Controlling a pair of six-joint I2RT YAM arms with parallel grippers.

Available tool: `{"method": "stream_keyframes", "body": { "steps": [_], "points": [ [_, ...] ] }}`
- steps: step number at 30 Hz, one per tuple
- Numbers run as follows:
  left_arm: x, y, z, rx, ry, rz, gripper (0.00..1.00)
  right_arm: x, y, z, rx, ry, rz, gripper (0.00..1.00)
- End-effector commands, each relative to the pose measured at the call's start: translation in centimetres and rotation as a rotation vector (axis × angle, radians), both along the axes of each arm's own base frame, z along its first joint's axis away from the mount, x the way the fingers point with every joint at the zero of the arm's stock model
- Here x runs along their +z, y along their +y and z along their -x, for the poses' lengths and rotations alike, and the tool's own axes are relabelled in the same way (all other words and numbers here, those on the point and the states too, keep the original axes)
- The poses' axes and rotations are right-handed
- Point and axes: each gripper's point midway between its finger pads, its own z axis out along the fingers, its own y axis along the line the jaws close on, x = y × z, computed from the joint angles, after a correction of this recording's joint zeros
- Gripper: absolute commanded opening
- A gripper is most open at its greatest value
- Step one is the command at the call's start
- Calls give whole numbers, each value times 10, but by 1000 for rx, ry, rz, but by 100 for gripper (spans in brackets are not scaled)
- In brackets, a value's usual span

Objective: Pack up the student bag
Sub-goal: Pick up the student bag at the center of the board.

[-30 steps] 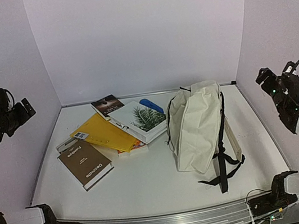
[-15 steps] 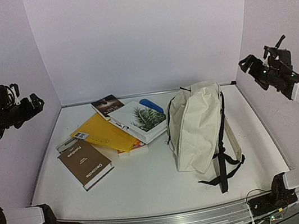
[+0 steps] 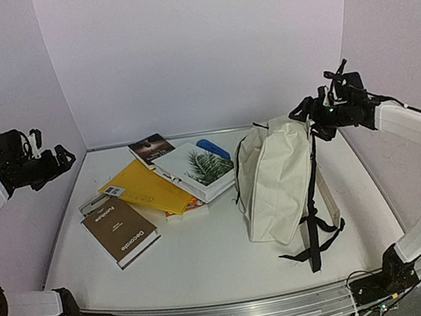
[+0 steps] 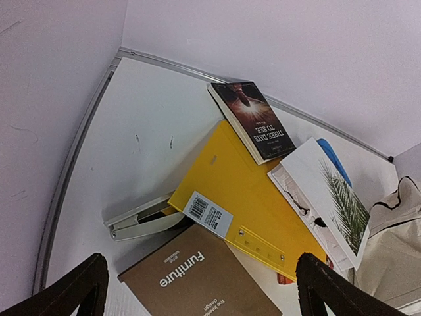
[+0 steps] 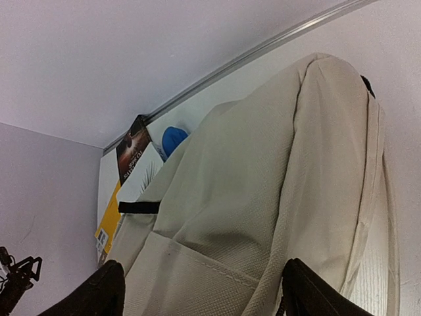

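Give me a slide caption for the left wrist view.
Open left tool over a yellow folder, brown Furniture book, dark paperback and palm-print book.

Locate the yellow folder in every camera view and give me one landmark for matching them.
Top external: yellow folder left of centre, its right end under the palm-cover book.
Left wrist: folder in the middle of the picture, barcode label on its near corner.
Right wrist: folder a thin sliver at the left edge, beyond the student bag.
Shared landmark: the dark-cover book by the back wall, just beyond the folder.
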Motion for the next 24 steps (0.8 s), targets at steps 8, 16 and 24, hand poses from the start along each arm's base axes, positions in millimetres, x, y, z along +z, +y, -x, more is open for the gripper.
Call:
{"method": "stream_keyframes", "body": {
  "steps": [8,16,24],
  "points": [
    [2,-1,-7,-23,-18,-10,100,-8,10,9,33,31,-10,34],
    [1,-14,-9,-100,-35,17,100,58,15,22,90,-154,-35,0],
    [5,-26,-8,-169,-63,44,100,155,54,77,348,-441,-137,0]
  ]
}}
